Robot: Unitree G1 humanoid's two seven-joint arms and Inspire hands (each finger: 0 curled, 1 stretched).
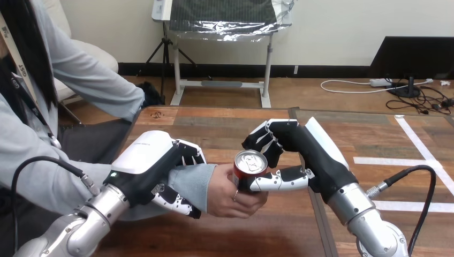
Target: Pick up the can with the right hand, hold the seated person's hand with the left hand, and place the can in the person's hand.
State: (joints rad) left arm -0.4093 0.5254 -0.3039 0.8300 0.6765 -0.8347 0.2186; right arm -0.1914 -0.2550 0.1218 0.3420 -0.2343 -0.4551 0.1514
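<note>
Red can [248,170] held by robot and person together

We see the can upright above the wooden table [225,128], near its middle, silver top facing up. Right hand [308,152] comes in from the view's right and grasps it: thumb [278,181] lies across the can's near side, fingers [265,142] curl round behind, close by the rim. The person's hand [227,195] is on the can too, gripping its lower body from the left, with fingers wrapped around the near side. Both touch it; we cannot tell which one bears the weight.

Left hand [150,163] is clamped on the person's wrist, over the grey sleeve [195,179]: fingers curl over the top of the sleeve, thumb closes from beneath. It sits just left of the person's hand and does not touch the can. Both silver forearms enter from the bottom edge. White tape lines [396,160] lie on the table at the far right, well apart from the can.
</note>
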